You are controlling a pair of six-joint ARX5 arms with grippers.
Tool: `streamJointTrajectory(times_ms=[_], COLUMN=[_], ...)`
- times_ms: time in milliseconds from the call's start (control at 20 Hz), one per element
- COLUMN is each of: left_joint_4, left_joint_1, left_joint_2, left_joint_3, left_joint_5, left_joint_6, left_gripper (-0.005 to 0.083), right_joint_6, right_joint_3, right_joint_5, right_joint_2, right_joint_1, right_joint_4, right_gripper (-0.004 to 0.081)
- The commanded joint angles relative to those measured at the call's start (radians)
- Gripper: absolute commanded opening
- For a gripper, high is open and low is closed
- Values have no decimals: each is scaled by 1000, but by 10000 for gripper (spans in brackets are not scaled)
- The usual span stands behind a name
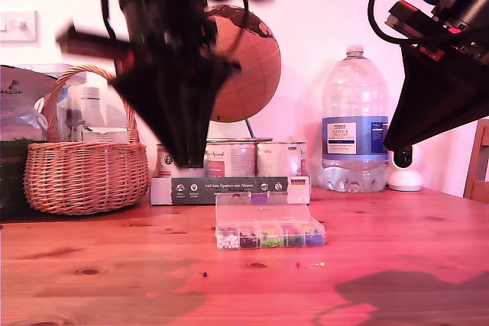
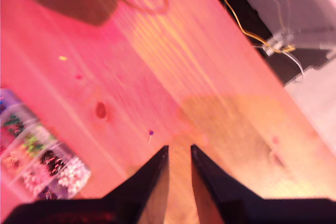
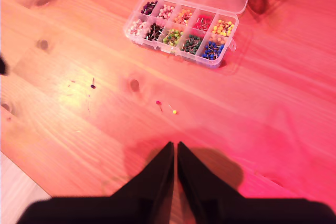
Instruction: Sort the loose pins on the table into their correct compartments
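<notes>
Three loose pins lie on the table (image 1: 397,227) in front of the clear box: a blue pin (image 1: 204,273) (image 2: 151,132) (image 3: 93,85), a red pin (image 1: 298,265) (image 3: 158,103) and a yellow pin (image 1: 321,264) (image 3: 174,112). The box of compartments (image 1: 269,234) (image 3: 181,30) (image 2: 42,161) has its lid (image 1: 252,208) up. My first gripper (image 1: 187,162) (image 2: 179,150), blurred, hangs above the table at the exterior view's left. Its fingers are slightly apart and empty, with the blue pin just ahead. My second gripper (image 1: 390,146) (image 3: 175,145) is high at the exterior view's right, shut and empty.
At the back stand a wicker basket (image 1: 84,173), a dark cardboard tray of tins (image 1: 229,188), a globe (image 1: 244,59), a large water bottle (image 1: 354,124) and a small white device (image 1: 403,169). A chair (image 1: 477,162) shows at the exterior view's right edge.
</notes>
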Motion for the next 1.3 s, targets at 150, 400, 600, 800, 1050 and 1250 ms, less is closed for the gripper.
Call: streamJointTrajectory(times_ms=[150, 400, 600, 800, 1050, 1250], left_joint_4=[57, 95, 125, 161, 170, 169], left_joint_1=[-3, -3, -2, -2, 20, 27], left_joint_2=[66, 128, 169, 196, 199, 209], left_joint_3=[-8, -8, -8, -8, -8, -8], left_joint_5=[-15, -22, -23, -22, -16, -16], left_joint_6=[43, 65, 98, 105, 105, 106], left_gripper=[111, 111, 111, 112, 113, 113], right_joint_6=[-3, -3, -3, -2, -2, -3], right_joint_3=[15, 15, 15, 15, 15, 15], right_joint_5=[-1, -1, -1, -1, -1, 0], right_joint_2=[-2, -2, -2, -2, -2, -2], right_joint_1=[-3, -3, -4, -4, -4, -4], right_joint_4=[6, 7, 9, 17, 23, 25], right_gripper=[-12, -12, -12, -12, -12, -12])
